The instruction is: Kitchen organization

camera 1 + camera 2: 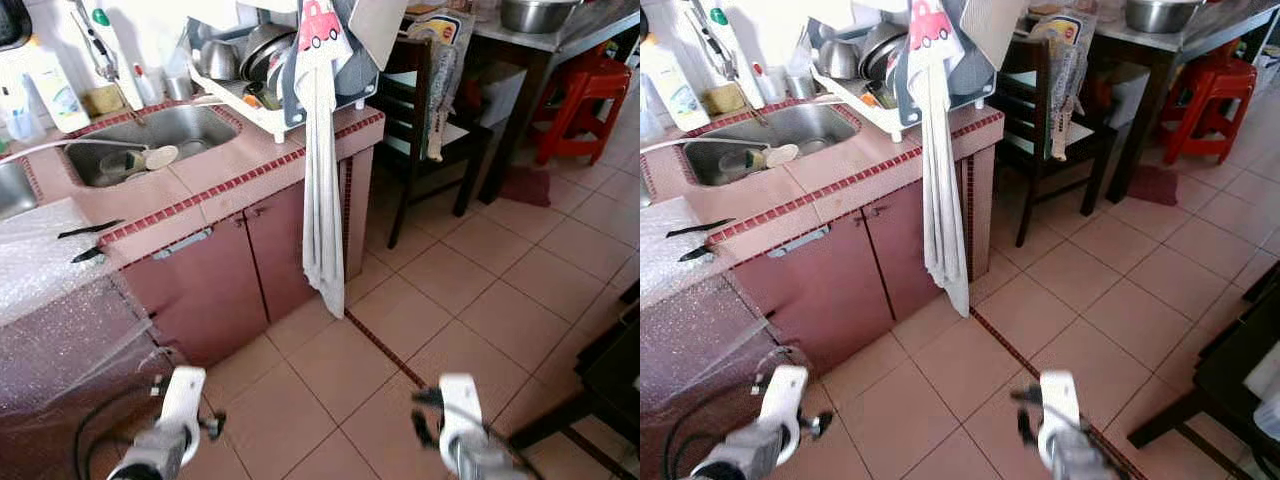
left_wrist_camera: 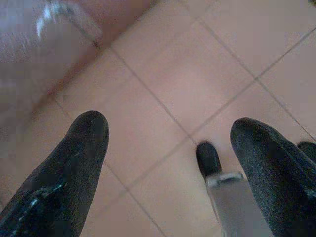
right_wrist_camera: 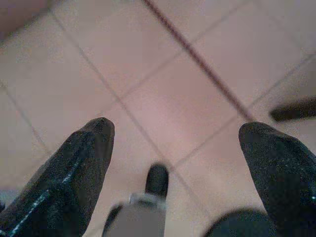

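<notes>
Hanging low over the floor tiles, the left hand (image 2: 168, 148) and right hand (image 3: 175, 143) are both spread wide and empty. At upper centre, a long pale towel (image 1: 320, 190) drapes from the dish rack (image 1: 290, 75) down the table (image 1: 200, 185) front. It looks light, limp and unbreakable; pinching its upper fold near the rack should lift it free.

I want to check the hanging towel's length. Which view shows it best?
The left eye view: the towel hangs whole from the dish rack down the cabinet, its end above the floor. The right eye view shows the same. Both wrist views face floor tiles.
</notes>
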Available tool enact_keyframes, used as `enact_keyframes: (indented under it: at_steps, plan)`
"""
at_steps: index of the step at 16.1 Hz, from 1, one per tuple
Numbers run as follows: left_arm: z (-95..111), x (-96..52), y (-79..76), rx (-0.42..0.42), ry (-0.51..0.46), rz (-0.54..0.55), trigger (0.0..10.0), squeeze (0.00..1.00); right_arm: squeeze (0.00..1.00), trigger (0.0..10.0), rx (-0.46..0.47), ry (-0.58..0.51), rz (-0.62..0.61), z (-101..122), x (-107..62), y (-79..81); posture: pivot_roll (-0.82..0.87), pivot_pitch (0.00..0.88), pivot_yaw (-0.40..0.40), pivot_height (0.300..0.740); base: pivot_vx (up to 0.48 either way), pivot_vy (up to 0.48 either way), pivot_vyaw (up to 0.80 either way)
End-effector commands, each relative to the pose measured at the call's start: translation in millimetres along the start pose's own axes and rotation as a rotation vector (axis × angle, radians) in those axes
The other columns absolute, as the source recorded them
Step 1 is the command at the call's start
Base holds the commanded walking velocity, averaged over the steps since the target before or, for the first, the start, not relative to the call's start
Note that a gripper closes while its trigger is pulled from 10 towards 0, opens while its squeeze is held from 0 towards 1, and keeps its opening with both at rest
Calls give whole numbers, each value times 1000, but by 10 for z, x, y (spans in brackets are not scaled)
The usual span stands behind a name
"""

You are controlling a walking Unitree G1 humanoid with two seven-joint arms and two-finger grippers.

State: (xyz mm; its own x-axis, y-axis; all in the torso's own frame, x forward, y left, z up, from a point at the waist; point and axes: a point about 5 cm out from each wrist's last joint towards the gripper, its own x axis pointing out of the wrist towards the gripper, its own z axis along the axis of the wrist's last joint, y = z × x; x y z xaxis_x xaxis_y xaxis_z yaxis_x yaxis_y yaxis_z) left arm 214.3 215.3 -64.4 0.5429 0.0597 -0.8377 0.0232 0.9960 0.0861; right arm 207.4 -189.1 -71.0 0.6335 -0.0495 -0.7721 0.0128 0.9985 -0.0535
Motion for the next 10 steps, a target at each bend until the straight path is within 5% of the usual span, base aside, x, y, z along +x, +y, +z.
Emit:
enact_keyframes:
  at_steps: [1,5,10]
  plan:
    - [-108,-17,88,-40,42,25,10000,0,0,10000,-3,13,14,-30,-3,12,-111,0,72,740,0,0,0]
    - [-327,-39,97,-110,103,41,10000,0,0,10000,-45,27,23,-70,-15,-45,-117,17,31,740,0,0,0]
    - [-458,-51,48,-77,143,27,10000,0,0,10000,-44,40,45,-133,-28,-22,-103,41,29,740,0,0,0]
